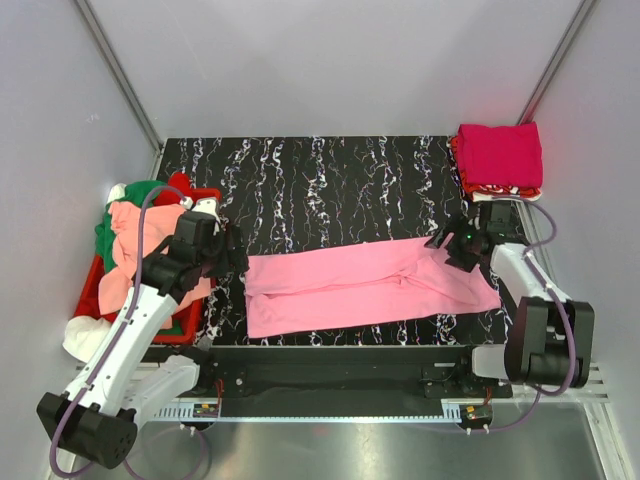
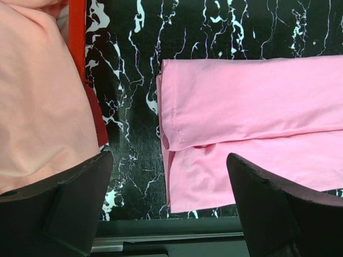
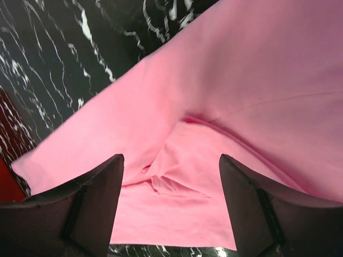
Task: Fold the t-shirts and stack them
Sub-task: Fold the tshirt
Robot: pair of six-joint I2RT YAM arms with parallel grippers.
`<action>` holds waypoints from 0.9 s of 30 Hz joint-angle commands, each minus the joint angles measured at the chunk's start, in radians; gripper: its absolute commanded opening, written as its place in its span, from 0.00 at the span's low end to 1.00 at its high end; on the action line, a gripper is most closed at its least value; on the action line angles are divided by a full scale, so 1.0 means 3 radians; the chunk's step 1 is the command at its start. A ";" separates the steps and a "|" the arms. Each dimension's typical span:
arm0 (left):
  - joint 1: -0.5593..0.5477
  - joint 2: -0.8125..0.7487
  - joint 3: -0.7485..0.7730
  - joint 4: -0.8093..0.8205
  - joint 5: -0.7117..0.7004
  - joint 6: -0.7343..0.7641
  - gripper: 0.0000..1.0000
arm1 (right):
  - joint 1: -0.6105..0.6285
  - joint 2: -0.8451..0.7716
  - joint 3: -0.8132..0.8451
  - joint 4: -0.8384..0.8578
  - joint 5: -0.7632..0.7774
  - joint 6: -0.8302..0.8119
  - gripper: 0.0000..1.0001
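While both arms reach out over the black marbled table (image 1: 330, 170), I see the left gripper (image 2: 169, 160) released, its fingers (image 2: 69, 203) spread wide with nothing between them. Under its right finger lies the left end of the pink t-shirt (image 1: 365, 285), folded lengthwise into a long band with one hemmed layer lying over the other. Between the fingers I see a strip of bare table and the band's left edge. I cannot tell whether the fingertips touch anything. Under its left finger is the red plastic crate (image 1: 188, 328), with a salmon t-shirt (image 2: 37, 96) heaped over the rim. A green t-shirt (image 1: 140, 195) sits beyond that, and a white t-shirt (image 1: 82, 340) spills out on the near side. The right gripper (image 3: 170, 160) is released too, jaws apart, hovering close over the band's right end, where the cloth puckers into a small rumple between its fingers. Beyond that gripper, at the table's far corner, a folded magenta t-shirt (image 1: 500, 155) tops a small stack, with white and red edges showing underneath.
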 commanded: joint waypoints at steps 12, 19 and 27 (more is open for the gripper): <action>0.0017 -0.0130 -0.0061 0.0197 0.0092 0.0073 0.94 | 0.0487 0.0642 0.0526 -0.0313 0.0587 -0.0290 0.74; 0.0017 -0.0115 -0.0061 0.0202 0.0112 0.0073 0.94 | 0.0528 0.0836 0.0602 -0.0272 0.0618 -0.0341 0.71; 0.0017 -0.0120 -0.0066 0.0202 0.0107 0.0073 0.94 | 0.0615 0.0995 0.0689 -0.0262 0.0674 -0.0341 0.59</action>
